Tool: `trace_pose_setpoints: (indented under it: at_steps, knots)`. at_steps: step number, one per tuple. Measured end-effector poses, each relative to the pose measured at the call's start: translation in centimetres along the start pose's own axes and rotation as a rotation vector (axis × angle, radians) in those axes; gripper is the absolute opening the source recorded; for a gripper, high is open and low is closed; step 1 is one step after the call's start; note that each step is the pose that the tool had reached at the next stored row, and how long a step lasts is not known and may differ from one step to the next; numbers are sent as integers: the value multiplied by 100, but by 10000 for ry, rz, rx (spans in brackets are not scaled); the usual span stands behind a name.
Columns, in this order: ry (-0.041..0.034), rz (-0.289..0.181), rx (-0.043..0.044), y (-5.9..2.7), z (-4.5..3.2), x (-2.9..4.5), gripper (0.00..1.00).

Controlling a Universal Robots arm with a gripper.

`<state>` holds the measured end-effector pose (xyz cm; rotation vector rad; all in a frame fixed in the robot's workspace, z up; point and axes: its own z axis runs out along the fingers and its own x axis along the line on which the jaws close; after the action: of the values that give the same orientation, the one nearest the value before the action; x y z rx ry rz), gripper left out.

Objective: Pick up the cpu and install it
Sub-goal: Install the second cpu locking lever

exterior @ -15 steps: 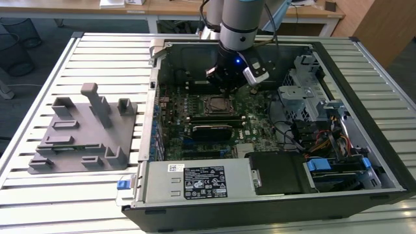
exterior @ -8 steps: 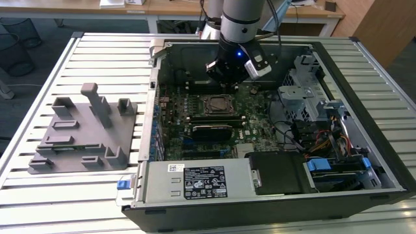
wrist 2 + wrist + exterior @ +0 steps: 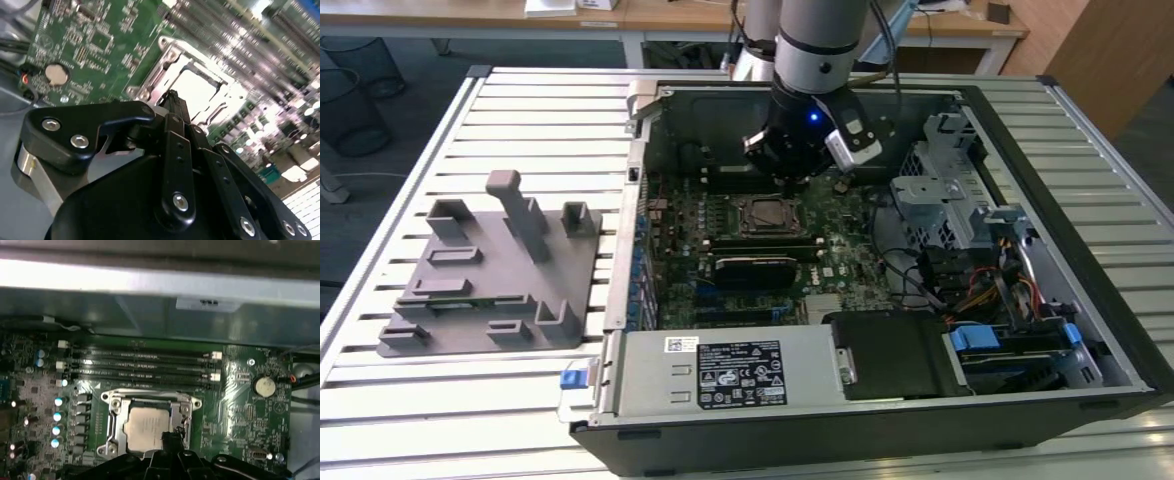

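Cpu [image 3: 146, 426] seated in motherboard socket [image 3: 112, 415]; gripper [image 3: 172, 437] just above its edge, closed and empty.

Arm [image 3: 821, 35]: smooth silver-grey cylindrical segment, going to a black wrist housing with a small blue light lit on it; dark cables run alongside the segment, and a white-and-black block is mounted at the wrist on the exterior view's right. Gripper [image 3: 172, 102]: matte black throughout, built of flat linkage bars joined by round silver screws and pivot pins, with a brushed-metal ring at its base.
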<state>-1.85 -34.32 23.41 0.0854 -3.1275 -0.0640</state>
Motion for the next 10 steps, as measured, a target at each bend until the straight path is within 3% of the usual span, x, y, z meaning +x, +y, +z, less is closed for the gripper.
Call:
trace_pose_setpoints:
  at_steps: [10]
  knots:
    - [16,10,0,-199,3,11,11]
